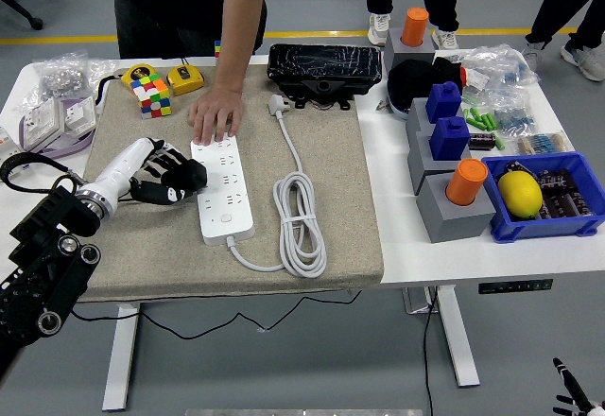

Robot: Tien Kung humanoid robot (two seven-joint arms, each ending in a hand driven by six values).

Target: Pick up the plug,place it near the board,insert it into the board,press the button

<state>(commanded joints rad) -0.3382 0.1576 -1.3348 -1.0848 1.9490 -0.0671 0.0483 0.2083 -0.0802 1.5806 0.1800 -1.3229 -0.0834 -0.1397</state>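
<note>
1. Getting the black plug into the strip looks like the step in hand, I'd say. The small white plug [278,104] lies loose on the grey felt mat [340,199], up at about 12 o'clock from the coiled white cable [300,222], just in front of the black plastic-wrapped box [324,64]. Nothing is plugged in yet.

2. The long white power strip [225,194] sits at about 8 o'clock from that plug, well apart from it. A person's hand [216,113] rests flat on its far end, probably pinning it so it won't slide.

3. To do this well: the left hand [170,177] should stay at the strip and put the black plug into a socket, near the person's hand, so give that a wide berth. Keep hold of the plug body by its sides, not the cord, or it will swing and be a pain to line up with the sockets.

4. Watch the cable loops too. Lifting the plug drags the cord across the mat and could nudge the strip.

5. Pose now: the left arm comes in from 8 o'clock, white forearm angled up the mat, black-gloved hand touching the strip's left edge around its middle. Fingers curled loosely, holding a black plug as far as I can tell.

6. The right hand only shows as fingertips at the bottom right corner; can't tell its state.
</note>
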